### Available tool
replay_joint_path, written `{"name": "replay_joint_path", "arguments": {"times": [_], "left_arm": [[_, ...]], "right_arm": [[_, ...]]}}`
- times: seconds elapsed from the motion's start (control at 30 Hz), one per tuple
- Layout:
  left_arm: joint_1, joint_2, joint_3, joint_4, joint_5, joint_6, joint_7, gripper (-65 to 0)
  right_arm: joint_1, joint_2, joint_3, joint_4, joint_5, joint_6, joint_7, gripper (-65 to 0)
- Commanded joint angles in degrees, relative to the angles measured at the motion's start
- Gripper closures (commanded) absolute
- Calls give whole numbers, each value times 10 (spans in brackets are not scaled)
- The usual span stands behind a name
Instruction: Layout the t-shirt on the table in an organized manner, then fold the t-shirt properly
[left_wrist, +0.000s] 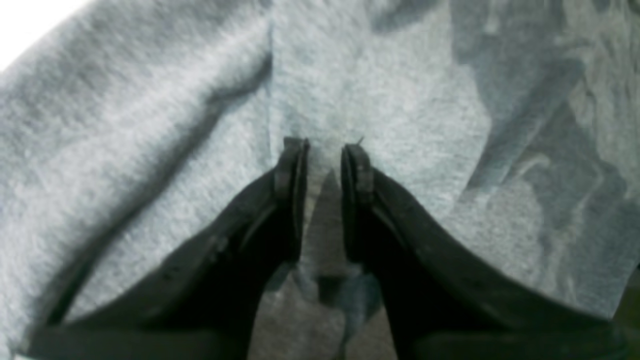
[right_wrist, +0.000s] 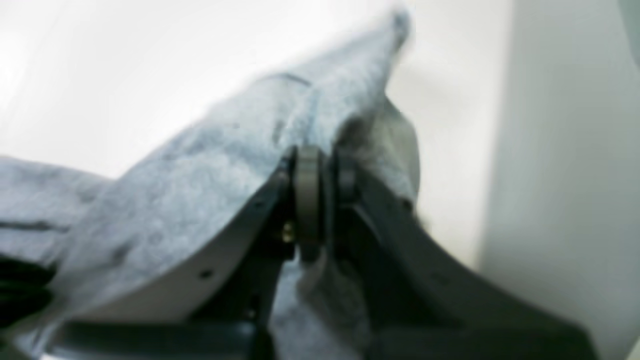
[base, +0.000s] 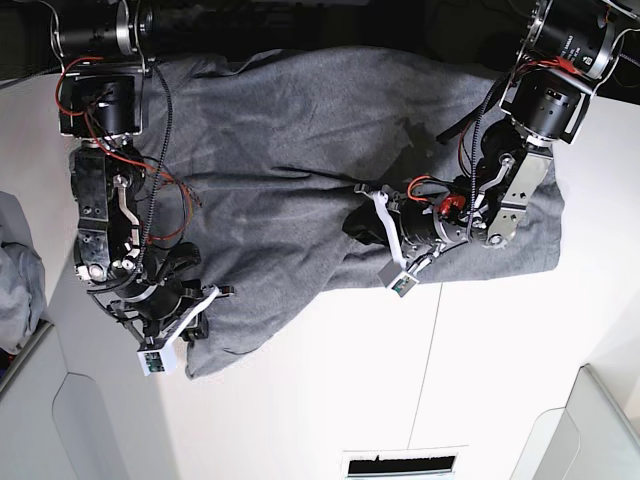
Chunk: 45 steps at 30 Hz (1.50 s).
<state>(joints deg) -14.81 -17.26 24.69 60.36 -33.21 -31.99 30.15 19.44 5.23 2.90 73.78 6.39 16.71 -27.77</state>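
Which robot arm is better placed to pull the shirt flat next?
Probably right: the right gripper is shut on a corner of the heather-grey cotton t-shirt by the white table. The left gripper only pinches a fold mid-shirt.

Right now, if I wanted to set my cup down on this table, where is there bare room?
The table is bare below the t-shirt, between its lower edge and the vent slot. Another bare patch lies right of the seam. Up top it is crowded: both arms and the shirt fill it.

I see open desk along the near edge; the t-shirt and both arms fill the far half.
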Motion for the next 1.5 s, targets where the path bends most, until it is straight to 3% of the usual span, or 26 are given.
{"name": "replay_joint_path", "arguments": {"times": [0.0, 0.27, 0.4, 0.47, 0.77, 0.9, 1.13, 1.27, 1.47], "left_arm": [[-12, -2, -2, 3, 12, 5, 10, -151], [-25, -2, -2, 3, 9, 5, 14, -151], [-25, 1, -2, 3, 9, 5, 13, -151], [-25, 2, -2, 3, 8, 5, 13, -151], [-56, 1, -3, 49, -37, -10, 62, -151], [-70, 2, -3, 83, -37, -10, 56, -151], [-99, 12, -3, 58, -1, 24, 16, -153], [-109, 22, -3, 26, -2, 24, 17, -153], [-97, 22, -3, 21, -17, 4, 36, -153]], "right_arm": [[2, 5, 1, 26, 10, 2, 10, 0], [-103, 5, 1, 74, 22, 3, 3, 0], [-133, 8, 1, 74, 22, 2, 11, -280], [-134, 11, 4, 74, 22, -2, 19, -321], [-96, 11, 55, 87, 53, -22, 46, -321], [-77, 4, 56, 69, 45, -59, 40, -321], [-78, -24, 56, 37, 45, -65, 19, -321], [-71, -26, 56, 32, 31, -97, 39, -321], [-26, -26, 56, -62, 17, -106, 49, -321]]}}
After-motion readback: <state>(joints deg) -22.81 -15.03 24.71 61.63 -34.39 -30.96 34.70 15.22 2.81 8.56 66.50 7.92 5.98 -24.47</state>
